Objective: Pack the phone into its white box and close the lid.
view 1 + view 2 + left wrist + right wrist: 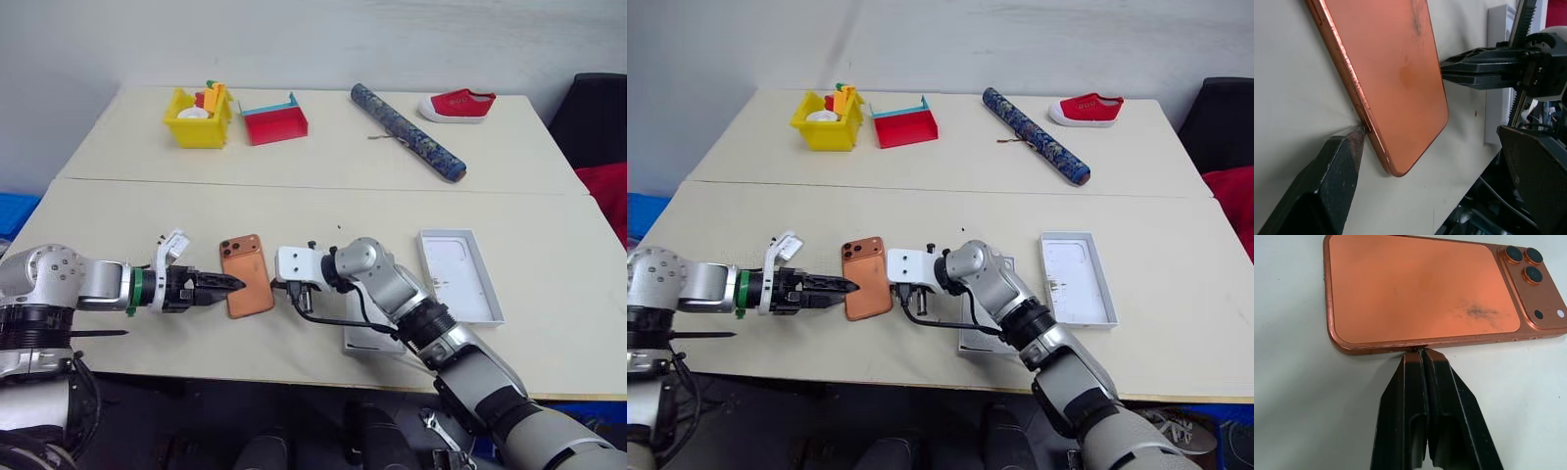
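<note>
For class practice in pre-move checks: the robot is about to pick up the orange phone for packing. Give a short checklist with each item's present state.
1. Phone lies flat on the table, camera side up: ok.
2. Left pincer open, one finger at the phone's long edge: ok.
3. Right pincer shut, tips against the opposite long edge: ok.
4. Phone lifted or gripped: not ok.
5. Lid lying open side up, clear of the arms: ok.
6. White box free to receive the phone: cannot tell, right arm covers it.
</note>
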`<state>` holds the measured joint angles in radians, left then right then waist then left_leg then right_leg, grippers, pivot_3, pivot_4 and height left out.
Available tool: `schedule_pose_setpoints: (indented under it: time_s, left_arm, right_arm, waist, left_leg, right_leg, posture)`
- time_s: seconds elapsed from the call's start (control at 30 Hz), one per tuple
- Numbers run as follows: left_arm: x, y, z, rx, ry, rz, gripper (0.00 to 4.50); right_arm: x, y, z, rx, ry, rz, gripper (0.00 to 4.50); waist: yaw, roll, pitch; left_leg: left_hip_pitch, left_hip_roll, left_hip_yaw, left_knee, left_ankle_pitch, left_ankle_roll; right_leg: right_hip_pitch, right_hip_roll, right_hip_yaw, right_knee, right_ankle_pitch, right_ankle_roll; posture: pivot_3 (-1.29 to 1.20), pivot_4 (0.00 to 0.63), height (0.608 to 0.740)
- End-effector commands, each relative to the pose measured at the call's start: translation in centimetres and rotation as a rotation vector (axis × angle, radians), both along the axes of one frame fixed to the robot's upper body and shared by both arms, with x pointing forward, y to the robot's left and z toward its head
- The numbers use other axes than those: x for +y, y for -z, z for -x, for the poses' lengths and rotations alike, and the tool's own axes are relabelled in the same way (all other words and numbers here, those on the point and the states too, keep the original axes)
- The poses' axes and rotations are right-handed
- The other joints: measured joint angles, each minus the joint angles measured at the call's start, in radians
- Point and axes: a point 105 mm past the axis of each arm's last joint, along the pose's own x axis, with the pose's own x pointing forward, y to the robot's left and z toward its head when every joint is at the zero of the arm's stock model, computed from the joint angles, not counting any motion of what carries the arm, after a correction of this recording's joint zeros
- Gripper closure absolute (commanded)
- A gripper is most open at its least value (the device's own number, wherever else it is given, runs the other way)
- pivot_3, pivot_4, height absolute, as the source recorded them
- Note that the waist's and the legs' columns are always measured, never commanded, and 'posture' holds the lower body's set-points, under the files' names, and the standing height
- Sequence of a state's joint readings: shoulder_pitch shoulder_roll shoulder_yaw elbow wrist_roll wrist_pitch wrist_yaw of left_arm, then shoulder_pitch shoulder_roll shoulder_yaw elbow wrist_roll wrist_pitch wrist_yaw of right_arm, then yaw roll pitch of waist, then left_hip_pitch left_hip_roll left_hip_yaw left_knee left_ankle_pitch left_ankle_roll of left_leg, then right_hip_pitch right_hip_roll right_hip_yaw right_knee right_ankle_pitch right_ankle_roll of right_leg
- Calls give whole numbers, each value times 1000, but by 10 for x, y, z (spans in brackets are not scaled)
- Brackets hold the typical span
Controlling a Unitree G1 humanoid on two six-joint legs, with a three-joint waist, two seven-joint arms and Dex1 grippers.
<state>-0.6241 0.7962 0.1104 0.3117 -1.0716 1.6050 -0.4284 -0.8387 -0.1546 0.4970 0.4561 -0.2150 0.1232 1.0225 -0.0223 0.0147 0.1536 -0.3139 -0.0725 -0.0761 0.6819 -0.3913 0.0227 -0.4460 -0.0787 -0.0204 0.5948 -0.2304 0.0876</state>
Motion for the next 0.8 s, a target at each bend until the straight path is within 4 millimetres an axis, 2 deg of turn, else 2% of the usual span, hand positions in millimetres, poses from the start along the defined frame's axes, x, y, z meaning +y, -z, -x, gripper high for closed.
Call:
schedule_pose_setpoints:
  time_s: [0.03,0.1,0.33,0.8]
  left_arm:
    - [-33,28,12,84,94,14,0]
    - [-36,27,13,79,100,35,0]
    - [-34,-8,1,3,36,308,0]
    - [-21,-28,-1,-69,-20,478,0]
  right_arm:
    - [16,-8,9,-7,-58,-29,4444]
    - [16,-9,9,-4,-58,-30,4444]
    - [16,-9,11,10,-66,-38,4444]
    - [15,-9,14,22,-83,-42,4444]
  waist:
    - [4,2,-1]
    - [9,3,-3]
    - [20,3,-2]
    - [18,1,-1]
  left_leg:
    - [1,-1,0,0,0,1]
    - [3,-2,0,0,1,2]
    - [4,-2,-1,0,1,1]
    - [-2,-2,-4,0,1,1]
  right_leg:
    - [1,0,0,0,0,0]
    - [3,-1,3,0,0,0]
    - [1,-1,3,3,0,0]
    - [0,0,0,-1,0,0]
  posture:
    - [0,150,740]
    - [0,150,740]
    - [0,150,740]
    - [0,150,740]
